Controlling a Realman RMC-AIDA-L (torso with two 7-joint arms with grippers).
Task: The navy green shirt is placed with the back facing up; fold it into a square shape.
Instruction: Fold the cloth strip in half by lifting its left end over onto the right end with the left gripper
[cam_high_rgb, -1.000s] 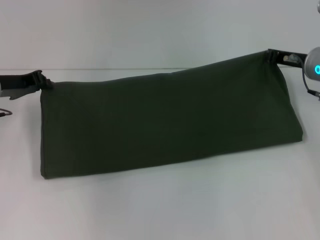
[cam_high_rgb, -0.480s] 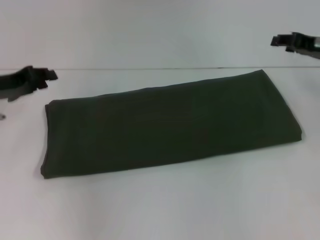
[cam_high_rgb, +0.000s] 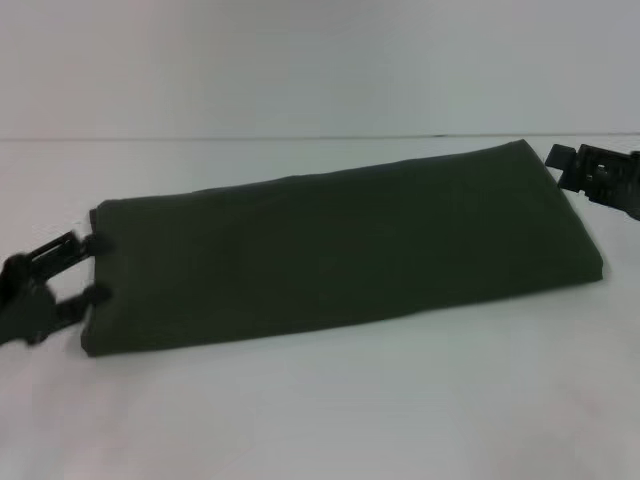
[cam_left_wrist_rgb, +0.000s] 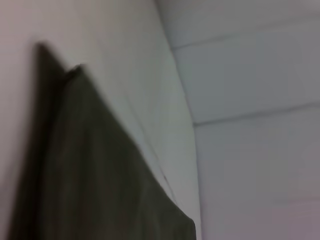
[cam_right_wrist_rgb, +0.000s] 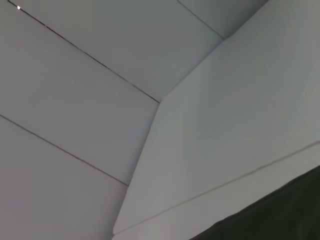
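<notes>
Now Folded Long, Shirt Lies Between Two Grippers

Flat on the white table (cam_high_rgb: 320, 420), the navy green shirt (cam_high_rgb: 340, 250) forms a long dark band running from the lower left of the head view up toward the upper right. Its plain side faces up, and its edges look straight and even. Bare tabletop stretches wide across the bottom of the frame, and a narrower strip runs behind the cloth up to the pale wall, so open room lies on every long side.

At the left edge of the frame, the left gripper (cam_high_rgb: 88, 268) sits at the shirt's short left end. Its two dark fingers are spread apart, with the tips just at the cloth's edge; whether they touch it cannot be told. It holds nothing.

At the right edge, the right gripper (cam_high_rgb: 562, 168) hovers just beside the shirt's far right corner, clear of the cloth. How far its fingers stand apart cannot be told.

Both wrist views show only a slice of dark fabric (cam_left_wrist_rgb: 90, 170) against the table and wall panels.
</notes>
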